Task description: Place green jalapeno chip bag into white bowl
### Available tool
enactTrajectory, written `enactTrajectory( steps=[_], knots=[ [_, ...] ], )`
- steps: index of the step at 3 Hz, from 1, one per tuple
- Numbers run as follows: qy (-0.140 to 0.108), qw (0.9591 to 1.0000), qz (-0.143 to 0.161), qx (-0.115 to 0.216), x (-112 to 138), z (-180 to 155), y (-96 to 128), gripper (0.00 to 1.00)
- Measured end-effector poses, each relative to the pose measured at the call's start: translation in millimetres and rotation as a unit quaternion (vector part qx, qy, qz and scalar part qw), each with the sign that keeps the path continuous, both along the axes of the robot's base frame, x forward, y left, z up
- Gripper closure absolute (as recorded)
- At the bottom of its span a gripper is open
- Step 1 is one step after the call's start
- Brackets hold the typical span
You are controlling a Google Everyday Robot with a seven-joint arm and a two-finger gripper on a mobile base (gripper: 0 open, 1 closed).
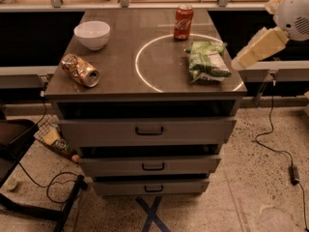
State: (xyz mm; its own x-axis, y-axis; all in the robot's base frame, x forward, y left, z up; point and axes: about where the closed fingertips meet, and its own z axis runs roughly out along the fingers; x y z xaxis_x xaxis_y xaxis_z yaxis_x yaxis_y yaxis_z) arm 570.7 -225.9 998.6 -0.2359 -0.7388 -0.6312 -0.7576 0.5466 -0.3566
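The green jalapeno chip bag (207, 61) lies flat on the right side of the cabinet top, partly over a white painted circle (145, 76). The white bowl (92, 34) stands upright at the back left of the top, with nothing showing in it. My arm comes in from the right edge of the view, with a white joint (295, 12) and a cream end piece. The gripper (241, 62), with that piece as a finger, hangs just right of the bag and beside the cabinet's right edge. It holds nothing that I can see.
A red soda can (183, 21) stands upright behind the bag. A crushed tan can (80, 70) lies on its side at the front left. The grey drawer cabinet (147, 129) has three drawers. Cables (275, 144) and a black chair base (19, 144) are on the floor.
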Motion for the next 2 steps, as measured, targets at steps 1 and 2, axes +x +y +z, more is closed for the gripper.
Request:
enactTrajectory(
  steps=[1,2],
  knots=[
    [-0.038,0.9935,-0.049,0.095,41.3,6.0,5.5,0.00],
    [-0.074,0.9897,-0.064,0.105,55.5,21.6,3.1,0.00]
  ],
)
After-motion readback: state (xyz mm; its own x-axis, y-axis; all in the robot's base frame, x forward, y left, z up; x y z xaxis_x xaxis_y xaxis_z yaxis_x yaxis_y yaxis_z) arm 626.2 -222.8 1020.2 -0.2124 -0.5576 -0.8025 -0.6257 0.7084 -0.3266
